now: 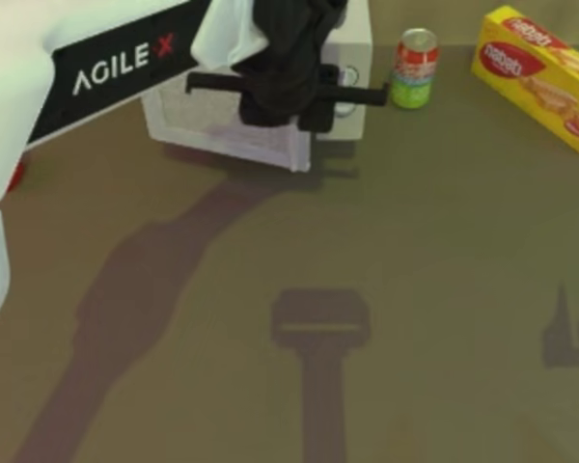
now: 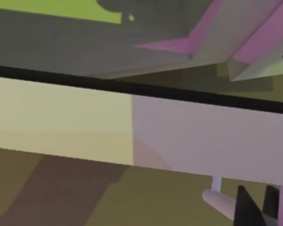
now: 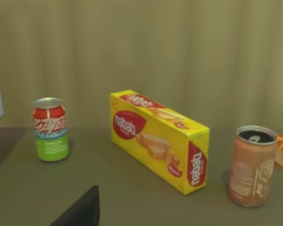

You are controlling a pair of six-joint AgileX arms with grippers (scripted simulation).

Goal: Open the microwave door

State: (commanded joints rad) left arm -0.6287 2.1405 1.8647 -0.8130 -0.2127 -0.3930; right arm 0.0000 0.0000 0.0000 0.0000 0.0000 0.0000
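Observation:
The off-white microwave (image 1: 355,34) stands at the back of the table, left of centre, largely under my left arm. Its door (image 1: 227,121), with a speckled mesh window, is angled out from the body on its right-hand side. In the left wrist view the door (image 2: 179,136) crosses the middle of the picture as a wide pale band, with a dark gap along its upper edge. My left gripper (image 1: 314,116) is at the door's right end. Its dark fingers (image 2: 247,212) sit on either side of the pale bar handle (image 2: 217,200), shut on it. My right gripper (image 3: 82,212) is away from the microwave, outside the top view.
A red and green can (image 1: 415,68) stands just right of the microwave, and a yellow biscuit box (image 1: 536,72) lies at the back right. The right wrist view also shows an orange-brown can (image 3: 252,165). A small red thing (image 1: 14,174) shows at the left edge.

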